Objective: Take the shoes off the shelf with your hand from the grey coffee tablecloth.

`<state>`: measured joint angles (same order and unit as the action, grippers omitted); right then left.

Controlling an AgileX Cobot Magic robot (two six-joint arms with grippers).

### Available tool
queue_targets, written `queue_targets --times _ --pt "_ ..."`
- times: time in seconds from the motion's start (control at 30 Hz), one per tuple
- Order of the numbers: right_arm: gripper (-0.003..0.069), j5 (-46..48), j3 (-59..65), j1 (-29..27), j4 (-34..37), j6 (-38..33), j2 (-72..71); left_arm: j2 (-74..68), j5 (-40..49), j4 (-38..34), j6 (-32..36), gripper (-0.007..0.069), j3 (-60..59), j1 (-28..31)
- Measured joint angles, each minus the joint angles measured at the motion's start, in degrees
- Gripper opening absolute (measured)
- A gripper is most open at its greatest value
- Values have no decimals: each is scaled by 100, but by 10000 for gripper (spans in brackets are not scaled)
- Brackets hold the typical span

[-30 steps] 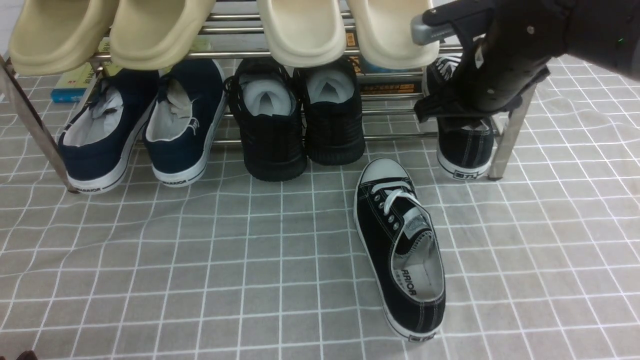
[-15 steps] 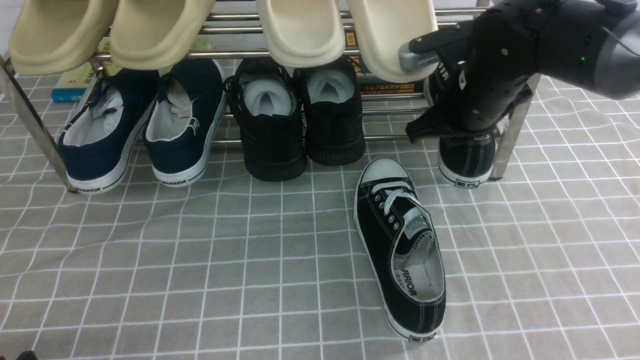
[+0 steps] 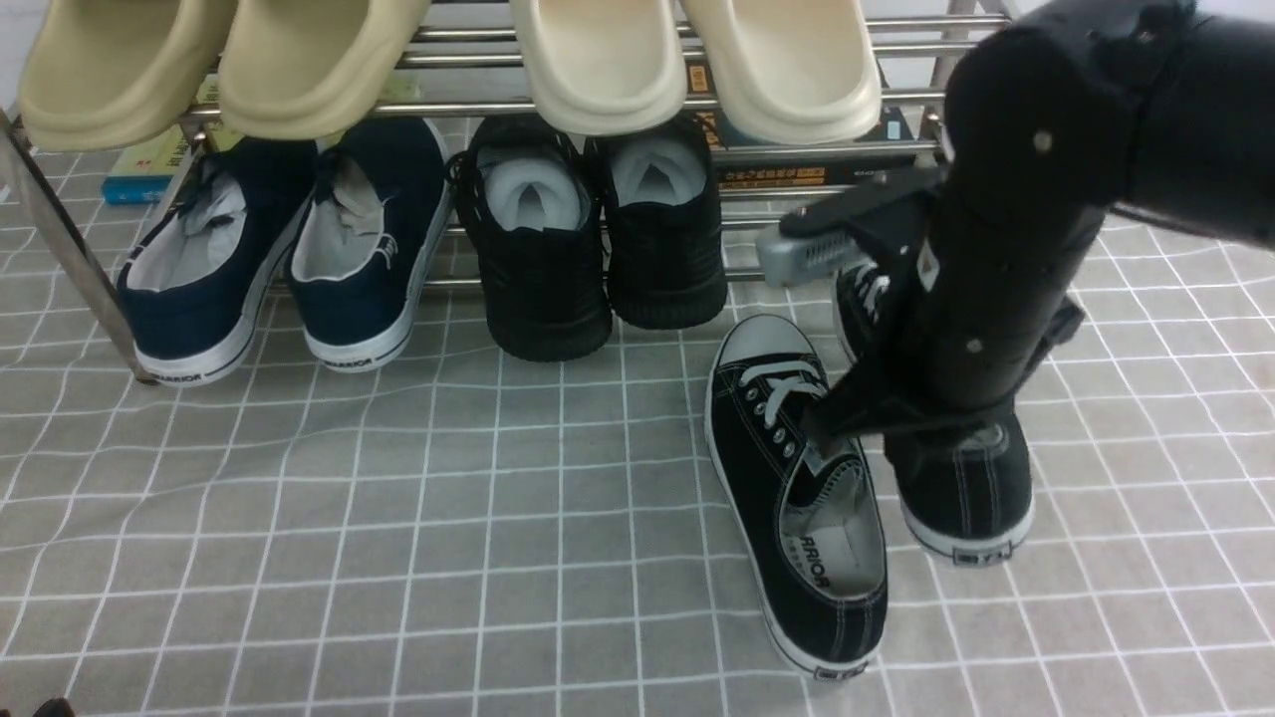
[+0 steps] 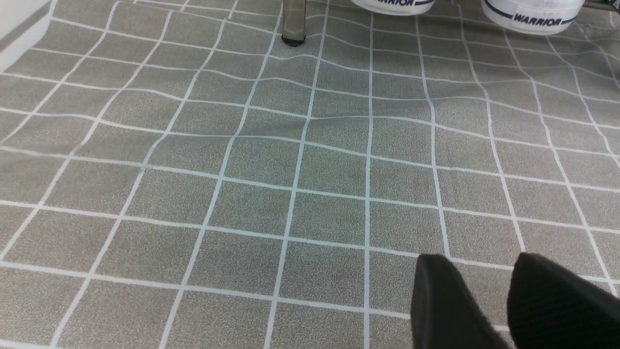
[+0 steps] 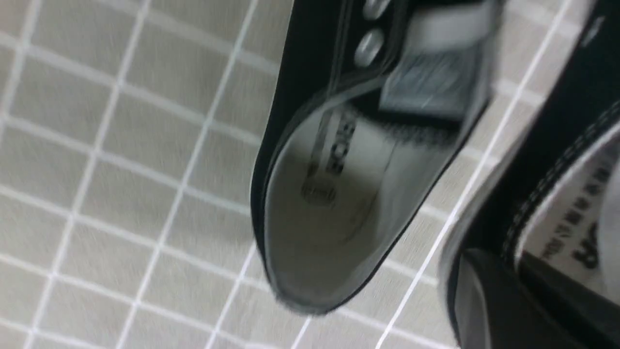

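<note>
On the wrinkled grey cloth (image 3: 398,518), gridded with thin white lines, stands a shelf (image 3: 463,60) of shiny metal tubes on slanted legs. Both task shoes are black canvas with white stitching, white laces and white rubber soles, and both are off the shelf, in front of its right end. One shoe (image 3: 797,498) lies flat on the cloth with its rounded white toe cap toward the shelf and its grey insole bare.

Just beside it on the right is the held shoe (image 3: 961,498), heel toward the camera and toe raised toward the shelf. Whether its sole touches the cloth cannot be told.

From the upper right, the bulky black right arm bends steeply down over that shoe, a silver-grey block jutting to its left. The right end effector (image 5: 523,300) is clamped narrow on the held shoe's collar. Over bare cloth, the left end effector (image 4: 487,264) shows two black fingers a narrow gap apart, holding nothing.

The lower tier holds navy slip-ons (image 3: 189,299) and black sneakers (image 3: 598,259), all stuffed with paper. Smooth cream slippers (image 3: 598,60) sit on the upper tier.
</note>
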<state>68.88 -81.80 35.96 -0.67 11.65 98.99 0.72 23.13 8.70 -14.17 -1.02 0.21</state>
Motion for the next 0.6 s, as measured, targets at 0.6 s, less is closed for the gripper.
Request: queue_targets --times 0.6 --pt "83 -380 1007 30 -43 274 -6 0 0 0 0 239 0 0"
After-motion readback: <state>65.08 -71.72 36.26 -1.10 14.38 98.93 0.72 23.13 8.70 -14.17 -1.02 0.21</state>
